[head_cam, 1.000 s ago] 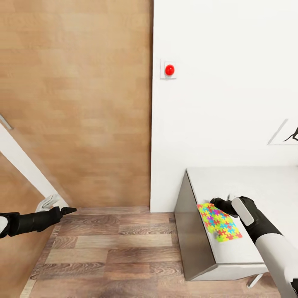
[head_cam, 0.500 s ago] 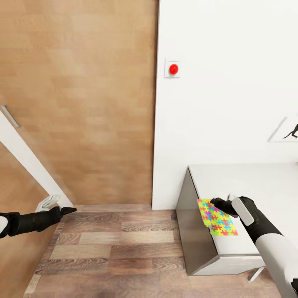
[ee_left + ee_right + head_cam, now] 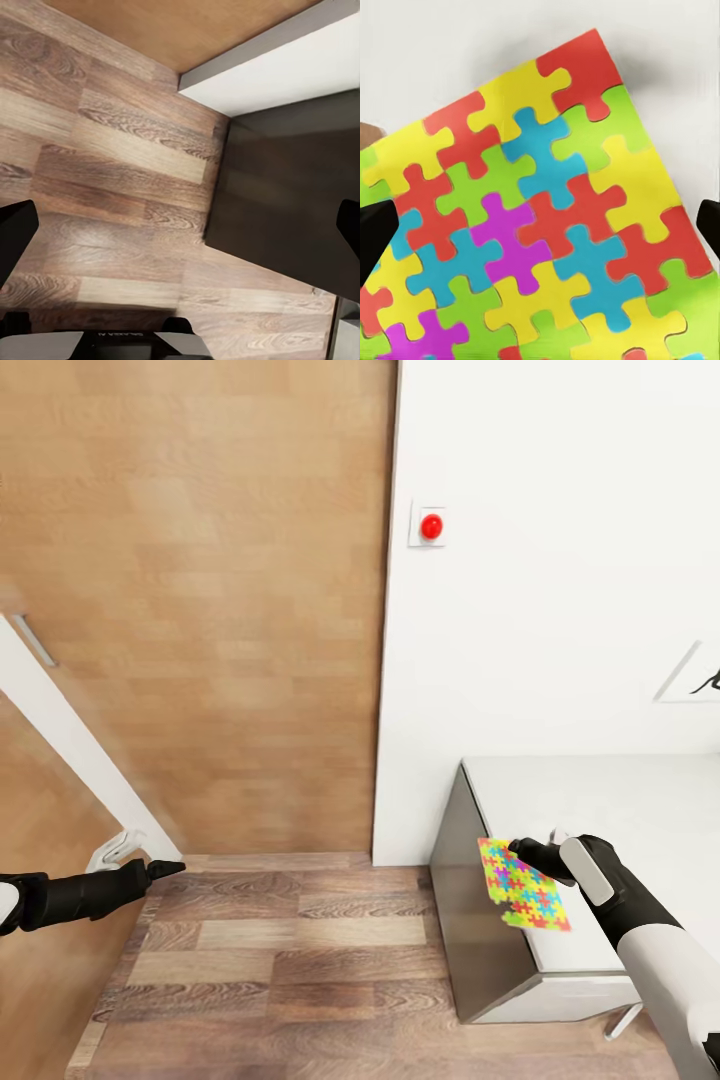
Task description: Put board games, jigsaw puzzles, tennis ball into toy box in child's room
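Gripping jigsaw puzzle [image 3: 524, 884] — right tool [image 3: 522, 849]; above table [image 3: 640, 800]

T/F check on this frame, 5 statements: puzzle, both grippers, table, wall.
1. The right gripper holds a jigsaw puzzle. True.
2. The puzzle lies flat in the middle of the table. False: it is held above the table's left end.
3. The left gripper carries a board game. False: it is empty, over the wood plank floor.
4. A red button is on the white wall above the table. True.
5. The toy box stands on the table beside the puzzle. False: the visible tabletop there is bare.
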